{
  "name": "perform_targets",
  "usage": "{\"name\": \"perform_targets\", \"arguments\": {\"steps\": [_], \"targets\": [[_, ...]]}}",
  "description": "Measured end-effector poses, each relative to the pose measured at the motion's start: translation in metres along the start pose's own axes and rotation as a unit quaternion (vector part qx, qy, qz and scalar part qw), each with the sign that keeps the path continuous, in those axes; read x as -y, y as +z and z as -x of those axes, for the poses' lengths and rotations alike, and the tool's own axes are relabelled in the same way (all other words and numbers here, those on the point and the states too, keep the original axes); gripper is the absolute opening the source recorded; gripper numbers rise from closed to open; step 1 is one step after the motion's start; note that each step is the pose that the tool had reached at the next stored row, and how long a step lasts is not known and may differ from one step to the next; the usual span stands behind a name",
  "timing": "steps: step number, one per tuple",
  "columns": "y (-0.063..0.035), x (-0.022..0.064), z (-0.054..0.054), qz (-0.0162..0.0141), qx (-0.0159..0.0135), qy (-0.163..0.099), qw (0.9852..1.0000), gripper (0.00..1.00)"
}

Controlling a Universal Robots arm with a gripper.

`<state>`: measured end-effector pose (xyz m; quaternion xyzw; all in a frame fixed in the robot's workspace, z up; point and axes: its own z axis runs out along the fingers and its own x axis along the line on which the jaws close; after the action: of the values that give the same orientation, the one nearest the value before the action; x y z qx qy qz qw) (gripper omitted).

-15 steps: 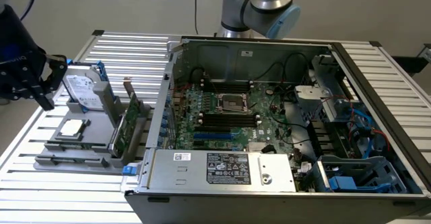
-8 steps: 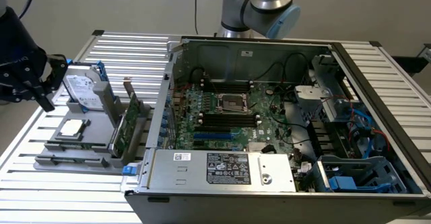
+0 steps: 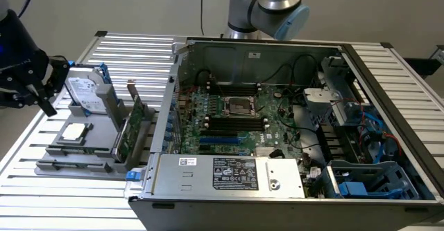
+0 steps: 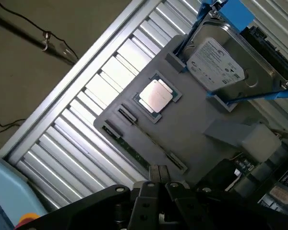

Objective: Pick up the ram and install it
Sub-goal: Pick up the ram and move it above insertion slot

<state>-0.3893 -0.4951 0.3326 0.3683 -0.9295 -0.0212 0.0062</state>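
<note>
Arm [image 3: 277, 4] at rear; gripper [image 3: 43, 100] low at ext. view's left, fingers [image 4: 158, 173] pressed tog., empty.

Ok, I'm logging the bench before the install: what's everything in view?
table: one, silver slats, under everything.
tray: one, grey, exterior view's left.
ram: two, green, on edge in the tray's holders.
processor: one, silver, flat on the tray.
hard drive: one, silver with blue bracket, upright on the tray.
case: one, grey, open, table centre.
expansion card: one, green, upright at the tray's side nearest the case.
motherboard: one, green, inside the case.
arm: one, silver and light blue, behind the case.
pincer: one, black, beside the tray, nearest the ram.
</note>
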Motion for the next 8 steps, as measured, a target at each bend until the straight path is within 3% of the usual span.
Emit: {"name": "perform_targets", "arguments": {"steps": [4,8], "targets": [[0.0015,0.0001,0.0000,0.0002,-0.0016,-0.037,0.9993,0.11],[0.0029,0.0001,0.0000,0.0003,-0.0032,-0.073,0.9973,0.11]]}}
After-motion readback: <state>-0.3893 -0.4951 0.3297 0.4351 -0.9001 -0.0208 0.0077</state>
